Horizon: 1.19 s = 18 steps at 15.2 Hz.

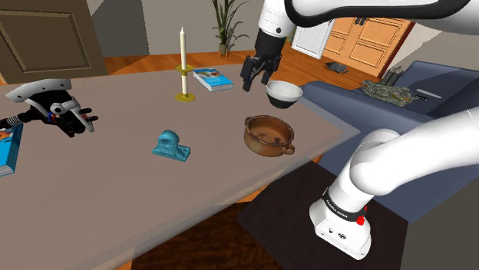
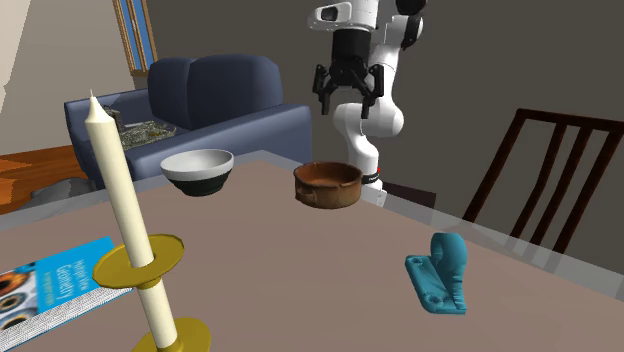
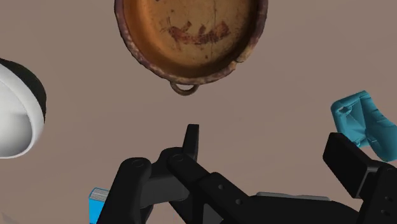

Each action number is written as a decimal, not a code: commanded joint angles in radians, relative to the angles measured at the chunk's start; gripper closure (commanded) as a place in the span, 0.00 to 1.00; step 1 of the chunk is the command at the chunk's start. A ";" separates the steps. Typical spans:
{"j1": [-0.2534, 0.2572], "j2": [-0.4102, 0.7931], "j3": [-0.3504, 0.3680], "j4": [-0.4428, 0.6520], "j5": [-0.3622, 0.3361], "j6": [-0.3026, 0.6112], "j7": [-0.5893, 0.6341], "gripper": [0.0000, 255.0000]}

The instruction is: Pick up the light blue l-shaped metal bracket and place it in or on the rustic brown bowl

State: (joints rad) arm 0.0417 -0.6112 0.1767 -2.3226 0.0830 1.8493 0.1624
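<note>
The light blue L-shaped bracket [image 1: 171,146] [image 2: 438,272] lies on the brown table, towards the shoulder view's left of the rustic brown bowl [image 1: 269,134] [image 2: 327,183]. That bowl has small loop handles and holds nothing. My black gripper [image 1: 256,83] [image 2: 347,106] hangs high above the table, over the area between the two bowls. It is open and holds nothing. In the wrist view the gripper [image 3: 267,153] looks down on the brown bowl [image 3: 191,38], and the bracket [image 3: 366,124] sits just outside one fingertip [image 3: 347,159].
A white bowl [image 1: 284,93] [image 2: 198,172] [image 3: 16,114] stands behind the brown one. A candle in a gold holder [image 1: 183,65] [image 2: 125,220] and a blue book [image 1: 213,79] are farther back. A black and white tool [image 1: 54,107] lies far left. A sofa [image 2: 210,100] and chair [image 2: 550,170] flank the table.
</note>
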 commanded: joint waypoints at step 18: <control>0.081 0.557 0.287 0.219 -0.087 0.310 0.292 0.00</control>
State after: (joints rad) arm 0.1178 -0.0980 0.4500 -2.1315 0.0159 2.1476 0.4322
